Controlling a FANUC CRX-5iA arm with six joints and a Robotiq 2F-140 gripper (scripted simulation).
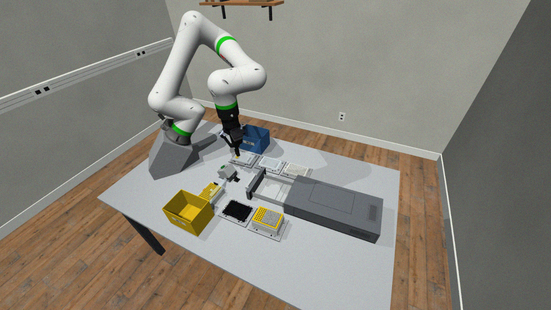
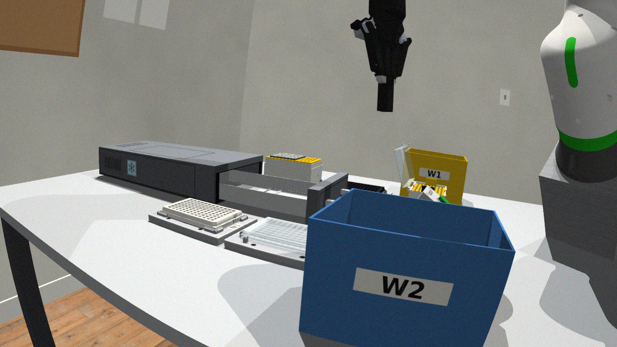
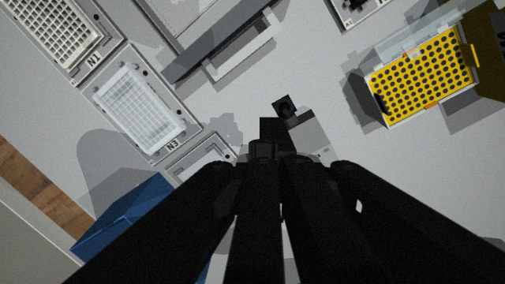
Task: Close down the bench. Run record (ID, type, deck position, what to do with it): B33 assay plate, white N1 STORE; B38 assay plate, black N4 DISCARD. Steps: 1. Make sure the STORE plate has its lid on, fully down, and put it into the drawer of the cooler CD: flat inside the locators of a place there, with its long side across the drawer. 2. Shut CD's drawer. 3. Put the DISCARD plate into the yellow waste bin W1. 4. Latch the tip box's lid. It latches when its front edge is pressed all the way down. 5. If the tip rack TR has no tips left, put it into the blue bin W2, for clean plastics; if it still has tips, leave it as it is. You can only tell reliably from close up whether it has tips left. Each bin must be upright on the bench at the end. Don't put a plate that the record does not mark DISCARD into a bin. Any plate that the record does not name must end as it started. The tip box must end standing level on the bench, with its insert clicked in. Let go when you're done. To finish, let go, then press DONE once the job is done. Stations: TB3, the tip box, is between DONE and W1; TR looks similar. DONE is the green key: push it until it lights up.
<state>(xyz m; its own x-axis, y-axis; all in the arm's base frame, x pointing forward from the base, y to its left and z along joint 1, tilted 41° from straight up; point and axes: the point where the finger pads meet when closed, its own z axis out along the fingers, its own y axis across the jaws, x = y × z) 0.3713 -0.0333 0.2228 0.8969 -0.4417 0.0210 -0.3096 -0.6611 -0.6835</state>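
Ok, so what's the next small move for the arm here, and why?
Probably open the fingers and swing over what looks like a clear lid on N3. The gripper hangs shut and empty above the bench, and the white plate on N1 shows bare wells, so it likely needs its lid before storing.

Matt grey bench (image 1: 331,261), wooden floor (image 1: 57,261)

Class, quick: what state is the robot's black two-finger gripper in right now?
Black two-finger gripper: closed, holding nothing, raised above the bench.
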